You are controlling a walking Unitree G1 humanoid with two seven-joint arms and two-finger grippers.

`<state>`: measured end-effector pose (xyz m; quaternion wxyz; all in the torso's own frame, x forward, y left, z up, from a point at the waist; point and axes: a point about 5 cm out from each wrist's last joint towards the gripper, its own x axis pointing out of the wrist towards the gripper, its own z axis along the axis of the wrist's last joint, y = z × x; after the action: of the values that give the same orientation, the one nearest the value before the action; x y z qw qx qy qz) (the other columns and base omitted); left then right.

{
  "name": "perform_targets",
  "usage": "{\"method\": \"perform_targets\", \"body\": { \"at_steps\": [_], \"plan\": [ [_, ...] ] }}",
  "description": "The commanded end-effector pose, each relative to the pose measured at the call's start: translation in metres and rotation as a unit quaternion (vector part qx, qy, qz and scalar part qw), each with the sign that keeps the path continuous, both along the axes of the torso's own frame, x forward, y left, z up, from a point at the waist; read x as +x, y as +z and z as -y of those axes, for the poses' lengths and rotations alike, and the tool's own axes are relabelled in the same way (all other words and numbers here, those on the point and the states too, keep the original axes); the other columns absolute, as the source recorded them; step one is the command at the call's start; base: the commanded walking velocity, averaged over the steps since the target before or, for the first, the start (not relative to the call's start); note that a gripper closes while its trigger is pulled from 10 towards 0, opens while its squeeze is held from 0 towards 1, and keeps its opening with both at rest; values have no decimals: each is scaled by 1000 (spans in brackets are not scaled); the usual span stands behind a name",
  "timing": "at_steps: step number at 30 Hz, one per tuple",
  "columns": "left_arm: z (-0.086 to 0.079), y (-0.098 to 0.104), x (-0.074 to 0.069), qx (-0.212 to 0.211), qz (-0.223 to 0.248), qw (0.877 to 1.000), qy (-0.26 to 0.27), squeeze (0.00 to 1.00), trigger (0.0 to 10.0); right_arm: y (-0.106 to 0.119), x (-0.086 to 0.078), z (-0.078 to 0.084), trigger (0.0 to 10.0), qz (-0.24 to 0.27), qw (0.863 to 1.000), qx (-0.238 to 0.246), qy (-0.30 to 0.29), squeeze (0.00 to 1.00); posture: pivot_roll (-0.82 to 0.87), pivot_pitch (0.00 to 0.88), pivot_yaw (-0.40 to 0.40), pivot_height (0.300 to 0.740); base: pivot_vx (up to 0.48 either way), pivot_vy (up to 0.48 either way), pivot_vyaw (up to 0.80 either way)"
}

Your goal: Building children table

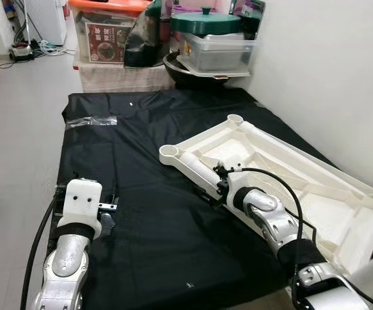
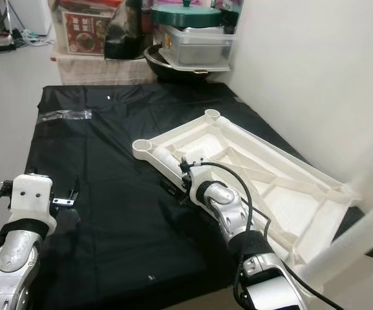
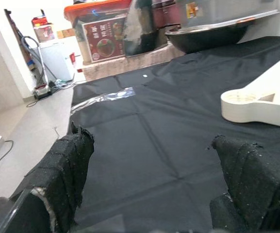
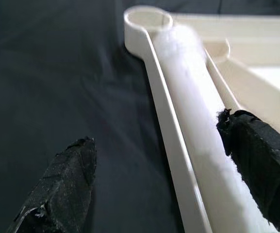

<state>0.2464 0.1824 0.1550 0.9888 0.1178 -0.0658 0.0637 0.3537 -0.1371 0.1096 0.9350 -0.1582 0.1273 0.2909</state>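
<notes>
Tabletop (image 1: 283, 165) lay upside down on the black sheet (image 1: 141, 194) along the right wall (image 1: 328, 71), a leg (image 1: 196, 166) lying in its near rim; right gripper (image 4: 169, 170) was spread wide, one finger over the leg, the other over the sheet, gripping nothing. Left gripper (image 3: 154, 184) hovered open over bare sheet on the left, well apart from the tabletop, with grey floor (image 1: 18, 123) beyond the sheet's left edge. Bins (image 1: 108, 32), a wok (image 1: 192, 71) and a green-lidded pot (image 1: 205, 22) lined the far edge; a red box label there was unreadable.

Black sheet (image 1: 141, 194) under white tabletop (image 1: 289, 174)
</notes>
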Motion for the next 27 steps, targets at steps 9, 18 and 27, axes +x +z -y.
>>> {"method": "perform_targets", "body": {
  "at_steps": [9,18,27],
  "plan": [
    [2,-1,3,-2,4,1000,1,0,10000,-11,4,26,10000,-53,998,-45,-10,0,103,0,-127,740,0,0,0],
    [3,-1,5,-6,5,1000,1,0,10000,-18,3,34,10000,-88,995,-53,-8,0,112,0,-138,740,0,0,0],
    [4,-1,5,-5,5,1000,0,0,10000,1,13,25,10000,-5,999,-43,-18,0,113,0,-135,740,0,0,0]
  ]
}}
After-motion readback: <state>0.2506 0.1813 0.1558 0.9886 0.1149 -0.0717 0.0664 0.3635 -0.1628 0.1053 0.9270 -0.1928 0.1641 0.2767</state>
